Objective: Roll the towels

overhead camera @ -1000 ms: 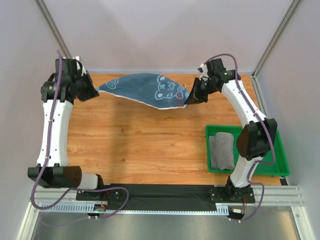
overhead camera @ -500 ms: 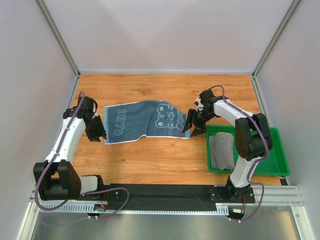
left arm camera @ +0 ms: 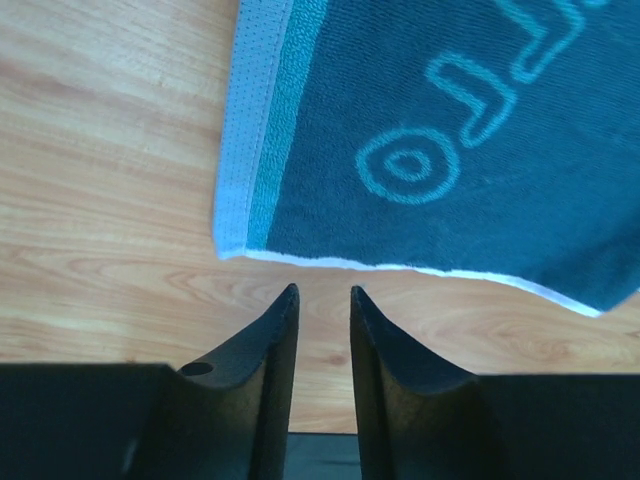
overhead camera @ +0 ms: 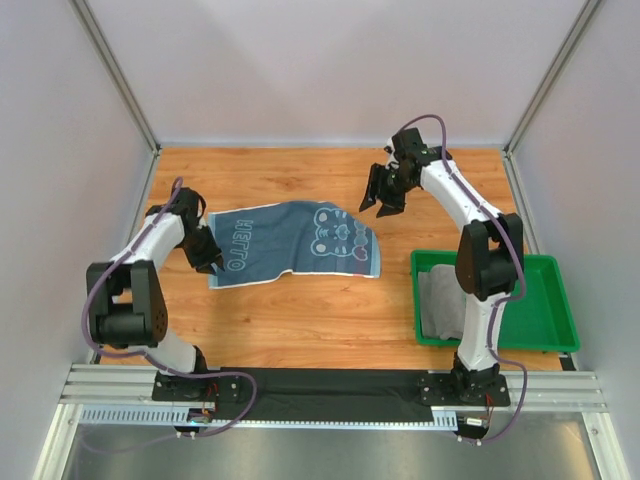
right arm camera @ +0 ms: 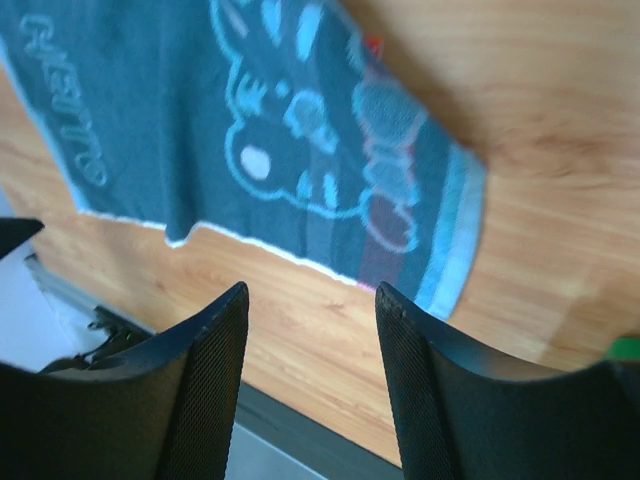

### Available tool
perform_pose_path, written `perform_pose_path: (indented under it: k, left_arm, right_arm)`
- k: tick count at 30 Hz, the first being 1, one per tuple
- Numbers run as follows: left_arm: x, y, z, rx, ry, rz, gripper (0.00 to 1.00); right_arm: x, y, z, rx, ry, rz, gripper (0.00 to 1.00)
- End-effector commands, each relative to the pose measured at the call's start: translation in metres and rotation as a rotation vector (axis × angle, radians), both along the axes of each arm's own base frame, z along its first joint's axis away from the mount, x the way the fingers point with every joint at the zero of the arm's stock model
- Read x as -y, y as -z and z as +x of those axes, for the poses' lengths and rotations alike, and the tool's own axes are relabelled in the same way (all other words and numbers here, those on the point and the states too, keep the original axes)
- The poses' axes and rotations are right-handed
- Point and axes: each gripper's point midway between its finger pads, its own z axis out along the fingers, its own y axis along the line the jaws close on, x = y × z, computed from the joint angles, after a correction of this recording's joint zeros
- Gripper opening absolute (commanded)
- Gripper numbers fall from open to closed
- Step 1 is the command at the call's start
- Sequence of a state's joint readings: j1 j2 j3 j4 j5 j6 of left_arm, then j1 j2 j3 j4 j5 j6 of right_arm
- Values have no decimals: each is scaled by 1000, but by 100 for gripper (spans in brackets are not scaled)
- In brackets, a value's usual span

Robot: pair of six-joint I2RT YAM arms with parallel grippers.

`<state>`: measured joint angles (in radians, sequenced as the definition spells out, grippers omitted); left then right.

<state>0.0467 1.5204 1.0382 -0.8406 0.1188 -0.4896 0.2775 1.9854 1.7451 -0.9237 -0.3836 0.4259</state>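
A blue towel with white lettering and a bear drawing lies spread flat on the wooden table. My left gripper sits low at its left edge. In the left wrist view its fingers stand slightly apart with bare wood between them, just short of the towel's corner. My right gripper hovers beyond the towel's far right corner, open and empty, with the towel below it. A folded grey towel lies in the green tray.
The green tray stands at the right, near the right arm's base. White walls close the table at the back and on both sides. A black strip runs along the near edge.
A second ago both grippers held the blue towel stretched in the air at the back. It now lies flat on the table and both have let go. The right gripper has lifted away.
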Motion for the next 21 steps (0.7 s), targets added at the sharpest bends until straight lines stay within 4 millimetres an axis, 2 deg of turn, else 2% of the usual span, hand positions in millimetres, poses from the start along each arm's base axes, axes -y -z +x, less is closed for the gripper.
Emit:
perform_pose_path:
  k: [1,6,7,11,17,21]
  left_arm:
    - [-4,5,16,-26,-20,8,33]
    - [-13,20,4,-108,-38,52,30]
    - [-16,22,0,-126,-45,66,30]
    - [-35,26,-17,-166,-88,77,28]
    - [-68,29,-37,-214,-151,77,26]
    - [-79,30,-44,-238,-165,83,24]
  right_arm:
    - [30,30,17,-53,60,-166,55]
    - [37,61,30,-93,87,-185,57]
    - [36,72,30,-114,81,-188,57]
    - [27,93,27,-162,67,-148,57]
    - [13,112,24,-198,54,-80,58]
    - [-2,121,20,-224,37,-31,59]
